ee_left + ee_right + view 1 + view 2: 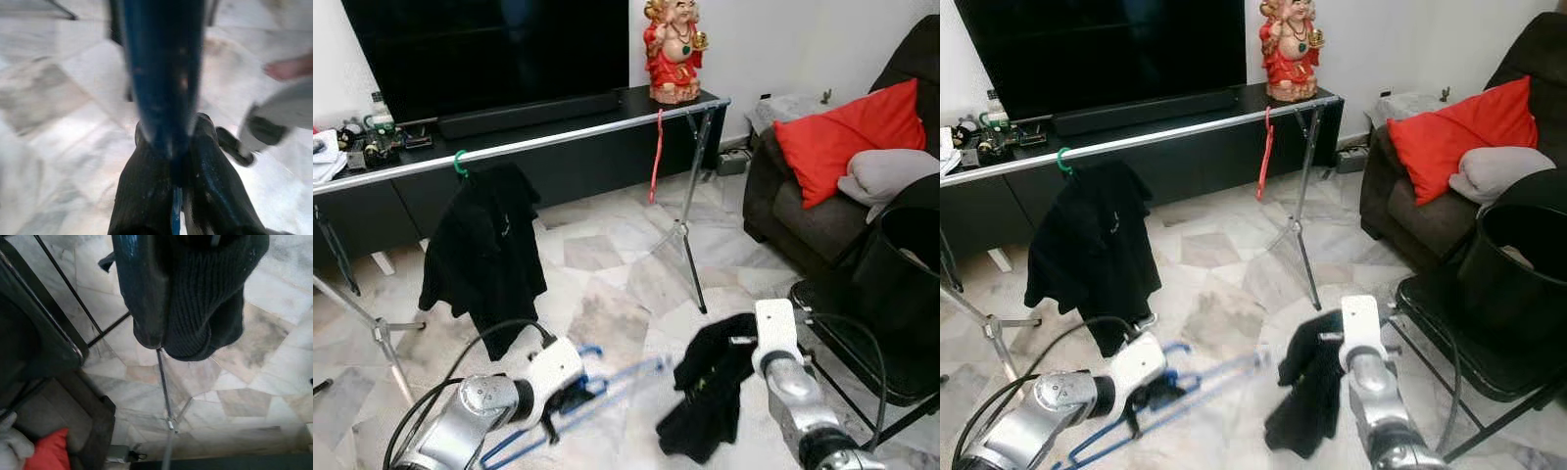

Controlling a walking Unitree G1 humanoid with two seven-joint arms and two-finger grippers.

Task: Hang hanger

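Left gripper (570, 397) clamps one blue hanger (607, 390), lower left; right gripper (736, 357) holds one black garment (705, 397), lower centre; two hangers on rail (558, 140)

Above both grippers, the rail (568, 139) has open space between the hung black garment (481, 250) and the red hanger (656, 157).

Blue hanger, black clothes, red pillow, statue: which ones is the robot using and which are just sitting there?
Using:
blue hanger, in the left tool
black garment, in the right tool

Just there:
clothes rail
red pillow
statue
TV
red hanger
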